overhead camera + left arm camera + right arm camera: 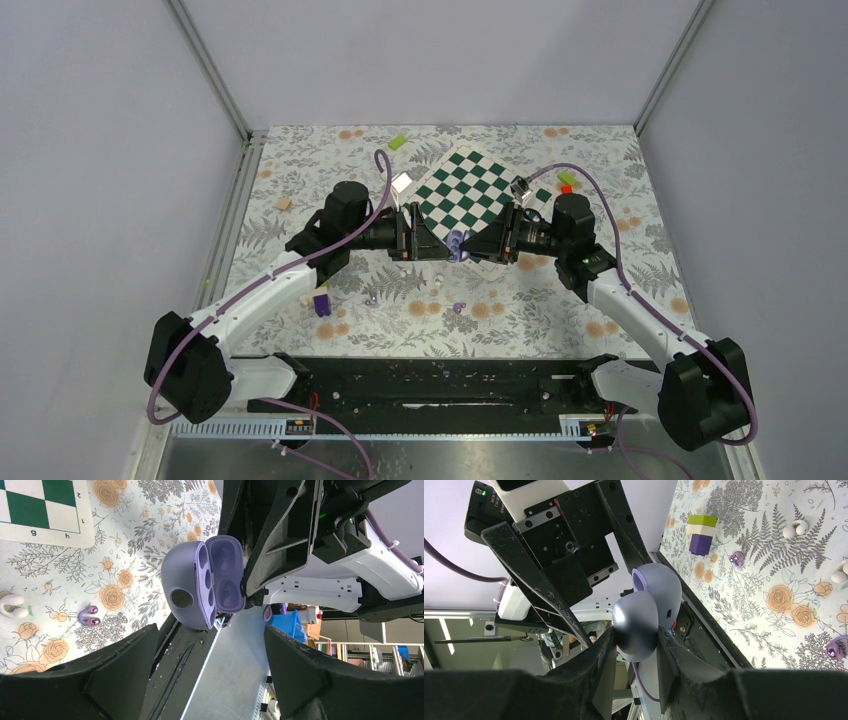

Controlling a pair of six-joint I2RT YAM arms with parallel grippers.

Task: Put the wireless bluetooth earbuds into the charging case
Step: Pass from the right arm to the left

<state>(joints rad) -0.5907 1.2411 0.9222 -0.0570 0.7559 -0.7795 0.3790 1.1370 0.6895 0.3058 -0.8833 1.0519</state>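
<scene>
right wrist view, lower middle: right claw (636, 636) grasps the open lavender charging case (646, 605), while left claw (212, 636) gapes wide near it, gripping nothing.

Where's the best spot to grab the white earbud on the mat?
Probably from straight above, with the fingers closing on the outer sides of its two rounded lobes. The white earbud lies flat on the mat, curled into a small C, so only its sides are open to a pinch.
</scene>
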